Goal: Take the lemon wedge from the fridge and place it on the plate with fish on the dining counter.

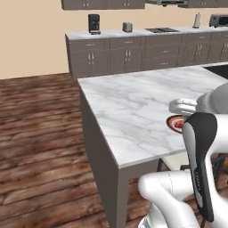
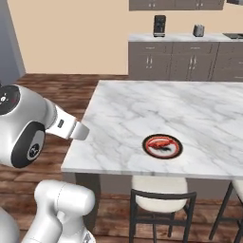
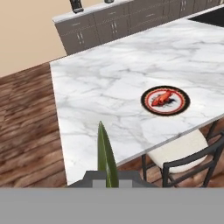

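Note:
In the hand view a thin dark green lemon wedge (image 3: 105, 151) stands up from between my fingertips, and my gripper (image 3: 108, 178) is shut on it. It hovers over the near left corner of the dining counter (image 3: 109, 83), a white marble island. The plate with fish (image 3: 165, 100) is dark-rimmed with a red fish. It lies on the marble near the front edge, ahead and to the right of the wedge. From the base the plate (image 2: 163, 145) sits right of my arm, and in the left base view the plate (image 1: 175, 123) is half hidden behind it.
A stool with a pale seat (image 2: 159, 187) is tucked under the island below the plate. The wall counter (image 1: 133, 49) behind it carries a coffee machine (image 1: 94, 23) and a toaster (image 1: 127, 27). Wood floor (image 1: 40, 133) lies left of the island. A tall grey panel (image 2: 5, 42) edges the right base view.

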Motion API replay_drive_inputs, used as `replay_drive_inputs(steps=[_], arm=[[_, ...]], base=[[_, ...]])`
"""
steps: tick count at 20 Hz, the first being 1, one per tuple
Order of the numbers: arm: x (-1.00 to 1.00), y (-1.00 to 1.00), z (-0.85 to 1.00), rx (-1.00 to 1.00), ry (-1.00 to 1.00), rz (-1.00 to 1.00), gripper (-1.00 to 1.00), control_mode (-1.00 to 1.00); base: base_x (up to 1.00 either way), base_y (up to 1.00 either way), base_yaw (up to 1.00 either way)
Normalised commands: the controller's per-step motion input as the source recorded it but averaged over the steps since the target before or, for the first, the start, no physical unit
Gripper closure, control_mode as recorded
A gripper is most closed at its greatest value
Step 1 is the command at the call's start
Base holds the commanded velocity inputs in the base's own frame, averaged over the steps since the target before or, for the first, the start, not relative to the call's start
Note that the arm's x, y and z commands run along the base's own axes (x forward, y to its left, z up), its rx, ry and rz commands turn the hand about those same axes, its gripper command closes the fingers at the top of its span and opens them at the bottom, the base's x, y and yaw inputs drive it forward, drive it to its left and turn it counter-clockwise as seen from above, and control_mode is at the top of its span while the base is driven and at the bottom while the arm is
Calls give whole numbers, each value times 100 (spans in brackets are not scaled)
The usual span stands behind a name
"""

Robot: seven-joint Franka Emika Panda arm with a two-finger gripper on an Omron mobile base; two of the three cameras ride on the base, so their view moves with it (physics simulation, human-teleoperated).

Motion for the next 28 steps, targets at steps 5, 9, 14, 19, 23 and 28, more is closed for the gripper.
replay_drive_inputs(steps=[5, 9, 14, 19, 23, 28], arm=[[0, 0, 0, 0, 0, 0, 100, 100], [0, 0, 0, 0, 0, 0, 100, 100], [0, 0, 0, 0, 0, 0, 100, 100], [5, -2, 0, 0, 0, -3, 100, -100], [15, -59, 0, 8, 0, -25, 100, -100], [37, -80, 0, 7, 3, -32, 100, -100]], base=[[11, 12, 0], [52, 0, -5], [45, 0, -8], [40, 0, -8], [0, 0, 0], [0, 0, 0]])
